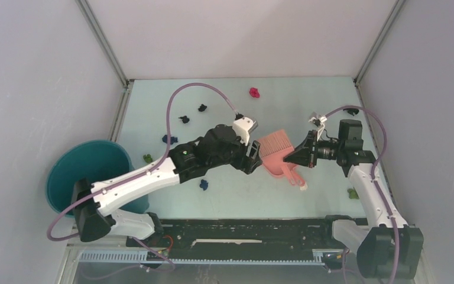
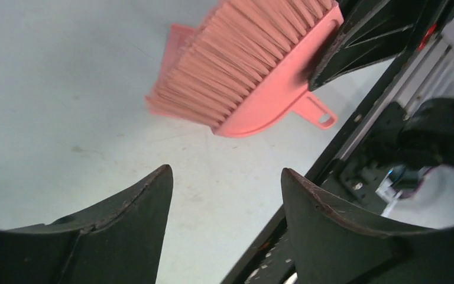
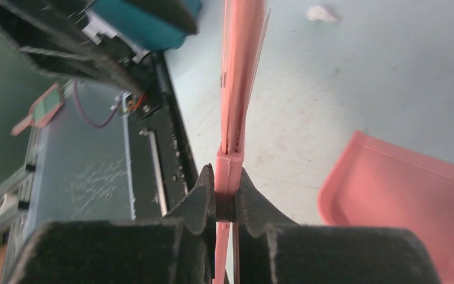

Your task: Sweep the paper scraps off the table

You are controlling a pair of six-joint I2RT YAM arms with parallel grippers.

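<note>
My right gripper (image 1: 300, 155) is shut on the back of the salmon-pink brush (image 1: 276, 145) and holds it edge-on in the right wrist view (image 3: 230, 171). The brush's bristles (image 2: 236, 65) point away from the pink dustpan (image 2: 177, 41), which lies on the table beside it (image 3: 402, 195). My left gripper (image 1: 254, 158) is open and empty just left of the brush, above bare table (image 2: 224, 177). Paper scraps lie scattered: magenta (image 1: 253, 92), black (image 1: 202, 107), dark blue (image 1: 183, 119), (image 1: 204, 184), green (image 1: 147, 158), (image 1: 352, 193), white (image 3: 322, 13).
The round teal bucket (image 1: 88, 171) stands off the table's left edge beside the left arm. The black base rail (image 1: 242, 234) runs along the near edge. Grey walls close the back and both sides.
</note>
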